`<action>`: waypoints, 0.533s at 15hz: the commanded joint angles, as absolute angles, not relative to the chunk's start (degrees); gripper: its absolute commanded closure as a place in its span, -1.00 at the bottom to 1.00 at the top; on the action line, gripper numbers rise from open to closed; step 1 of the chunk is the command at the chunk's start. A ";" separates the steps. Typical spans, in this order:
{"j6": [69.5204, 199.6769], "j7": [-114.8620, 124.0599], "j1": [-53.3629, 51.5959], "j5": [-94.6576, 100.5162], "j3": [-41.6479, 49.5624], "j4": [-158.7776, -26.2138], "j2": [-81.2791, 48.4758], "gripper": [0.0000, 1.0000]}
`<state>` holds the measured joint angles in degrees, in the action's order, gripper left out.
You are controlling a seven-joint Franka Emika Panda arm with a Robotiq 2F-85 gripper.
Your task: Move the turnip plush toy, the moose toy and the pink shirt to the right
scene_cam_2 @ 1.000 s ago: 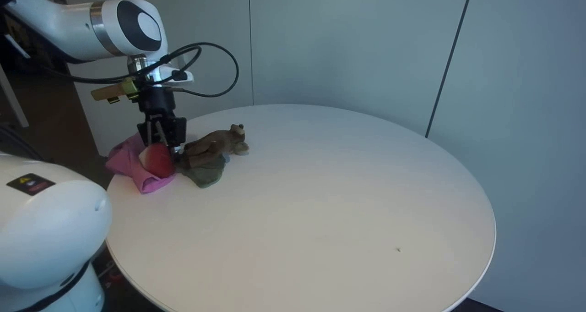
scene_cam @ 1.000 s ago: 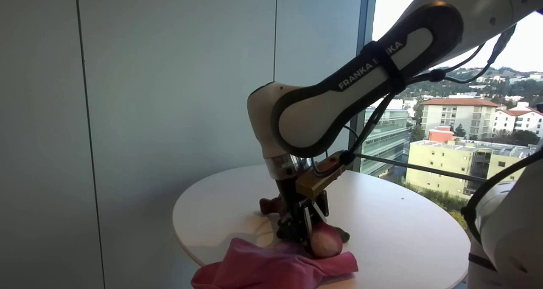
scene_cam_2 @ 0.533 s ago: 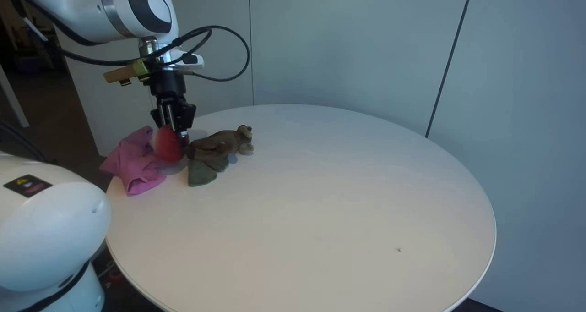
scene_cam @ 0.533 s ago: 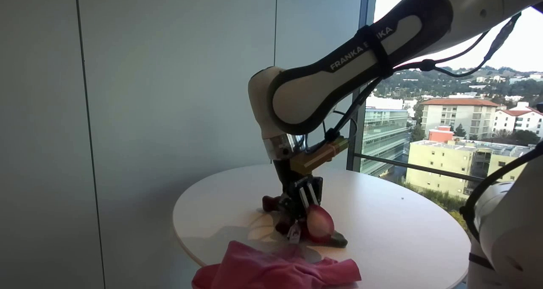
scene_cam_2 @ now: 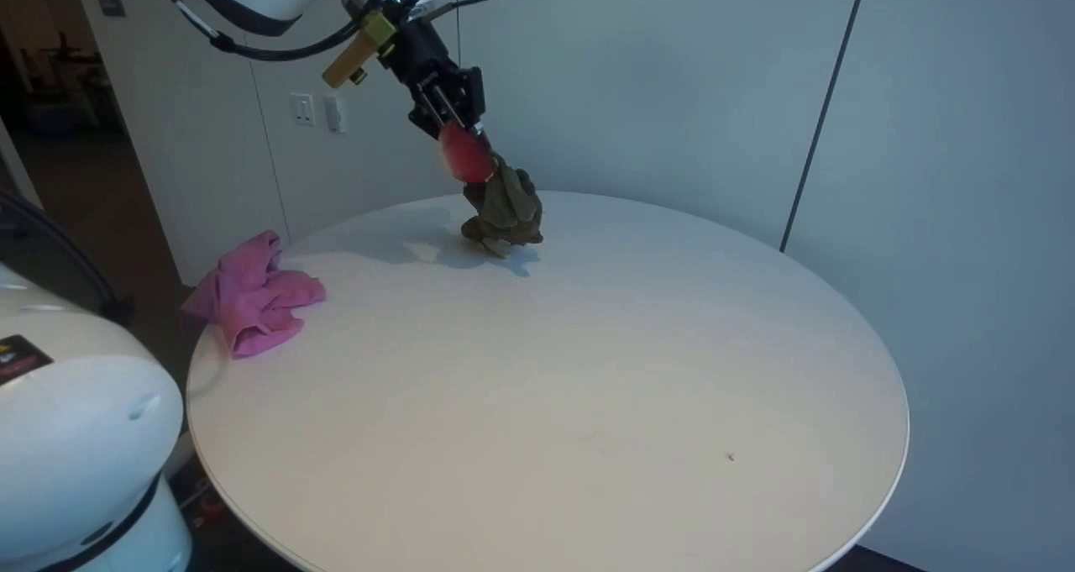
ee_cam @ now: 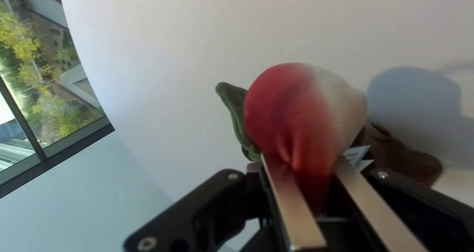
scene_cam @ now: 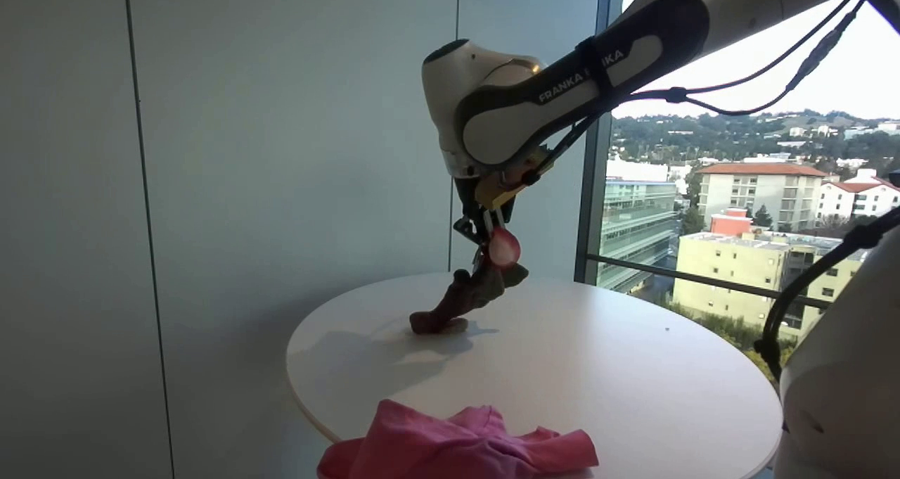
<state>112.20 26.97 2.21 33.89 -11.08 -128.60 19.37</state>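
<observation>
- Presently, my claw (ee_cam: 305, 165) is closed upon the turnip plush toy (ee_cam: 296, 111): in the wrist view, its two metal-coloured fingers (ee_cam: 292, 204) press the red cloth between them, at the lower middle of the frame.
- The round body of this toy, red on its left and whitish on its right, bulges out past the fingers, near the centre of the same frame.
- Just to the left of the body shows a green piece of cloth (ee_cam: 236, 107), and just to the right a small white tag (ee_cam: 355, 154).
- The moose toy (scene_cam: 451, 303), brown and tilted, is below my claw, at the lower middle of the frame in an exterior view. I cannot tell whether I pinch it also, nor whether its lower end touches the round white table (scene_cam: 619, 352).
- The pink shirt (scene_cam_2: 252, 299) lies crumpled at the rim of the table, in the left part of the frame in an exterior view; it is well apart from my claw and from both toys.
- My arm (scene_cam: 562, 99) extends from the upper right of the frame in an exterior view, before a grey wall (scene_cam: 281, 148); a dark window frame (scene_cam: 595, 205) and the buildings (scene_cam: 763, 194) outside are at the right.
</observation>
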 commanded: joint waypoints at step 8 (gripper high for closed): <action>112.40 57.60 3.75 72.04 -7.91 -132.21 11.04 0.88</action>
<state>117.02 50.29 4.61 66.43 -9.96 -132.04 11.84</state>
